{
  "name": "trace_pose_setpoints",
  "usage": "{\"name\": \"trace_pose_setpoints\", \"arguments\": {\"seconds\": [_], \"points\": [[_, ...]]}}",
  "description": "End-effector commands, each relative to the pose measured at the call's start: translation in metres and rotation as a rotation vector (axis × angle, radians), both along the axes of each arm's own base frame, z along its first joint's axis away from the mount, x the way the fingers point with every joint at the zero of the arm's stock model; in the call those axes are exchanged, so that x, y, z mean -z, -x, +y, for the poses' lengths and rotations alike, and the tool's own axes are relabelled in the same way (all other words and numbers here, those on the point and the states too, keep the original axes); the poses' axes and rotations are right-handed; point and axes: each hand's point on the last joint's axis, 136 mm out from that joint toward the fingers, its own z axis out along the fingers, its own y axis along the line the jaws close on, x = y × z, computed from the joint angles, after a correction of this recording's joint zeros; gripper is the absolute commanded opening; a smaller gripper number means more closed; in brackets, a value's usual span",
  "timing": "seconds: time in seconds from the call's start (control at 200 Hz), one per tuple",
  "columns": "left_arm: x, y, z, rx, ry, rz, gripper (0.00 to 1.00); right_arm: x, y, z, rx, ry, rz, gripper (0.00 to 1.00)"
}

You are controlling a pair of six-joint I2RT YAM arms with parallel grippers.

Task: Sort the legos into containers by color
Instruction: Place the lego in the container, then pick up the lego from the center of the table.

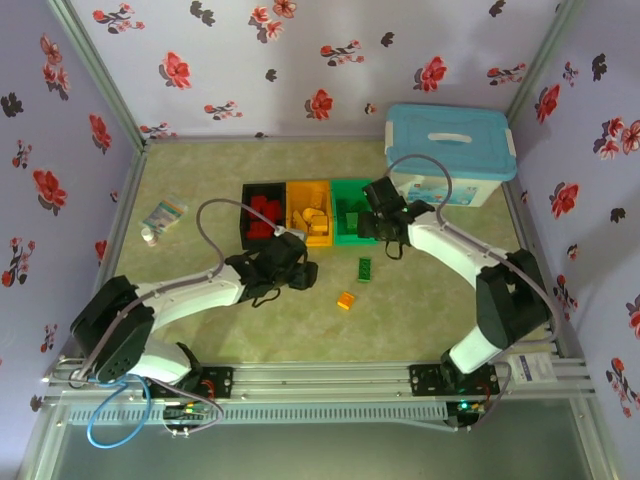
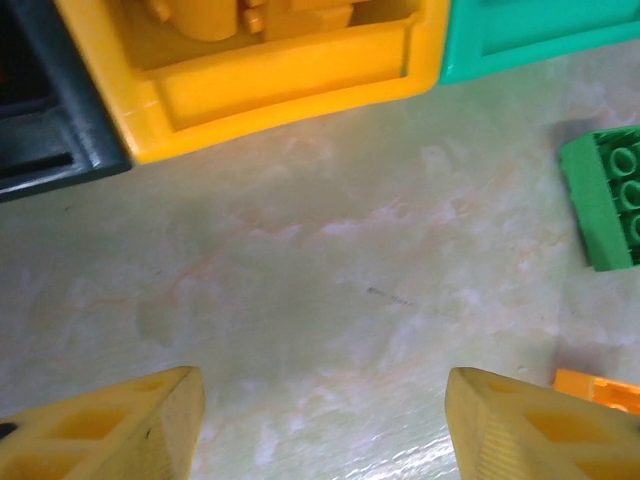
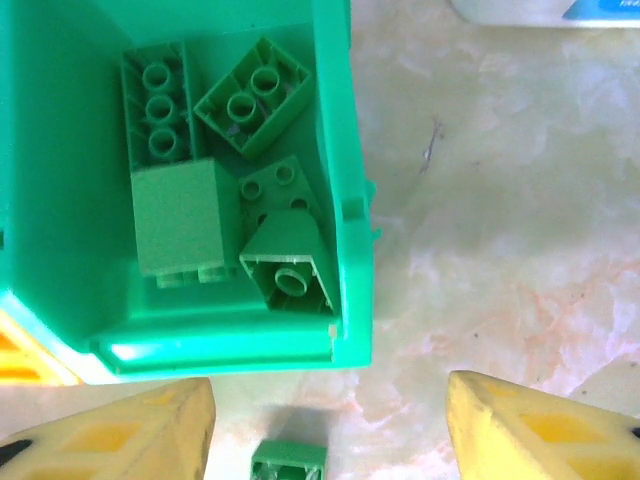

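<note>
green, yellow and black plastic set the scene: a black bin [image 1: 262, 228], yellow bin [image 1: 310, 224] and green bin [image 1: 350, 216] stand touching in a row at the middle of a pale marbled worktop [image 1: 250, 330], open tops up. each one already has bricks of a single colour inside: red bricks [image 1: 266, 214], yellow bricks [image 1: 314, 216] and green bricks [image 3: 215, 200]. the close row likely keeps every drop a short reach.

two pieces lie loose in front of the bins: a green brick [image 1: 365, 268] near the green bin, and an orange brick [image 1: 346, 300] a little nearer the arms. sorting looks close to done.

the left end effector [image 2: 325, 420] hangs low over bare worktop just in front of the yellow bin. its yellow fingers [image 2: 110, 420] are spread wide, holding nothing and touching nothing. both loose bricks sit to its right.

the right end effector [image 3: 330, 420] hovers at the green bin's near corner. it is also spread wide and empty, as though placed for a drop or a fresh pick.
</note>
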Motion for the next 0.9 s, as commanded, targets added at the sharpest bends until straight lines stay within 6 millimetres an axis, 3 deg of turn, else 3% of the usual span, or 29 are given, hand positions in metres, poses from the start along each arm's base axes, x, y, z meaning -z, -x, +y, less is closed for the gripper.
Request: {"name": "trace_pose_setpoints", "arguments": {"seconds": [0.0,0.29,0.525,0.72,0.895], "points": [[-0.009,-0.007,-0.012,0.02,0.004,-0.029,0.65,0.01,0.017,0.011,-0.003,-0.068,0.027,0.66],[-0.007,-0.008,-0.011,0.006,0.003,-0.026,0.65,0.05,0.06,0.025,-0.037,-0.064,0.103,0.69],[-0.006,-0.005,-0.005,-0.003,0.006,-0.025,0.65,0.081,0.073,0.022,-0.01,-0.039,0.161,0.58],[-0.007,-0.003,0.001,-0.013,0.002,-0.035,0.65,0.09,0.076,0.026,-0.024,-0.015,0.19,0.49],[-0.007,-0.003,0.003,-0.016,-0.003,-0.038,0.65,0.079,0.071,0.028,-0.036,0.006,0.165,0.33]]}}
